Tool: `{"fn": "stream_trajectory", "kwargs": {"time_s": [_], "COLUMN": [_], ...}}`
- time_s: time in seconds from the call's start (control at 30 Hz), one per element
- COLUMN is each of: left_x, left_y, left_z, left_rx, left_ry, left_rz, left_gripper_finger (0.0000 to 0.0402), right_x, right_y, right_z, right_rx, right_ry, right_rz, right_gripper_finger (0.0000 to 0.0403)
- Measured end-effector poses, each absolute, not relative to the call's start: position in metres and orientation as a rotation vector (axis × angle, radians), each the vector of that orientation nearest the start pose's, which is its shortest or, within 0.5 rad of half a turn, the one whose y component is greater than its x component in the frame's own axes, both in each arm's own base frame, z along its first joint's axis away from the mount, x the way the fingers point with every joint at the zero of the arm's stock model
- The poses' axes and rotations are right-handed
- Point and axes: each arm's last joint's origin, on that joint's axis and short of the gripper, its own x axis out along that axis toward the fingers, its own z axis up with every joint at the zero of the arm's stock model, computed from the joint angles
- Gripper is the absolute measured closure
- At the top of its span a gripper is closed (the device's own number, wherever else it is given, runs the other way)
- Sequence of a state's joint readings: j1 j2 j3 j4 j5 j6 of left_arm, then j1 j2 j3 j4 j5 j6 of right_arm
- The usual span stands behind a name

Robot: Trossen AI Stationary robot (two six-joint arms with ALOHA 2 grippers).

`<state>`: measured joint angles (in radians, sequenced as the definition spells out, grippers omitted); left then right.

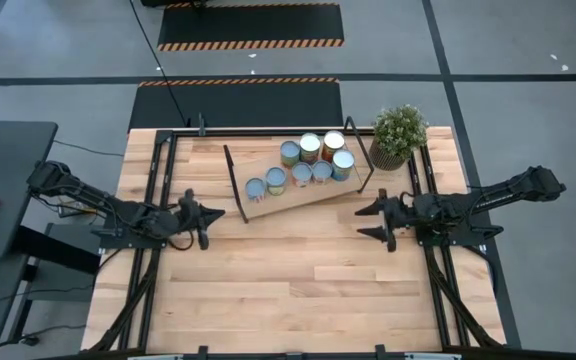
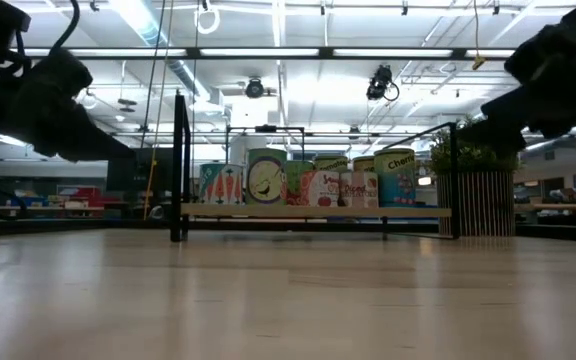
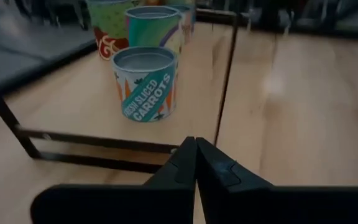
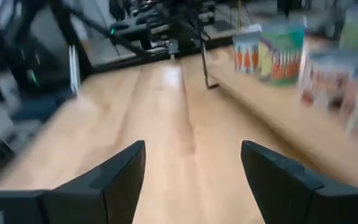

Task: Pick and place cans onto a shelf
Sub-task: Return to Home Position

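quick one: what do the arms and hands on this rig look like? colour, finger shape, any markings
The left arm and right arm are both near-black, built of slim jointed segments. The left hand has two matte black fingers tapering to wedge tips. The right hand has the same black, flat-faced, angular fingers. No markings show on either hand.

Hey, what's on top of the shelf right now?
Cans stand upright on the shelf in two rows, the carrots can at one end. Their tops show; the board beneath them is covered. The left gripper and right gripper wait beside it.
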<state>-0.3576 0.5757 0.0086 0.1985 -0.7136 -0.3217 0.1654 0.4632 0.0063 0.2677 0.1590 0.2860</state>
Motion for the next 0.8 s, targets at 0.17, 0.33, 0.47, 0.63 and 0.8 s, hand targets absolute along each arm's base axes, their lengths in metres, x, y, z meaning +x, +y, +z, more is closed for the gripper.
{"fn": "stream_trajectory", "kwargs": {"time_s": [0.17,0.33,0.47,0.63,0.8], "left_x": [0.1199,0.1199,0.1199,0.1199,0.1199], "left_y": [-0.0246,-0.0246,-0.0246,-0.0246,-0.0246], "left_z": [0.1337,0.1337,0.1337,0.1336,0.1336], "left_rx": [0.001,-0.004,-0.003,-0.003,-0.003], "left_ry": [0.285,0.284,0.284,0.284,0.284], "left_rz": [0.38,0.38,0.38,0.38,0.38], "left_gripper_finger": [0.0388,0.0387,0.0382,0.0385,0.0387], "right_x": [0.124,0.124,0.124,0.124,0.124], "right_y": [0.0161,0.0161,0.0161,0.0161,0.0161], "right_z": [0.1497,0.1497,0.1497,0.1497,0.1497], "right_rx": [-0.001,-0.005,-0.005,-0.004,-0.004], "right_ry": [0.181,0.181,0.181,0.181,0.181], "right_rz": [0.005,0.005,0.005,0.005,0.005], "right_gripper_finger": [0.0132,0.0133,0.0133,0.0133,0.0133]}}
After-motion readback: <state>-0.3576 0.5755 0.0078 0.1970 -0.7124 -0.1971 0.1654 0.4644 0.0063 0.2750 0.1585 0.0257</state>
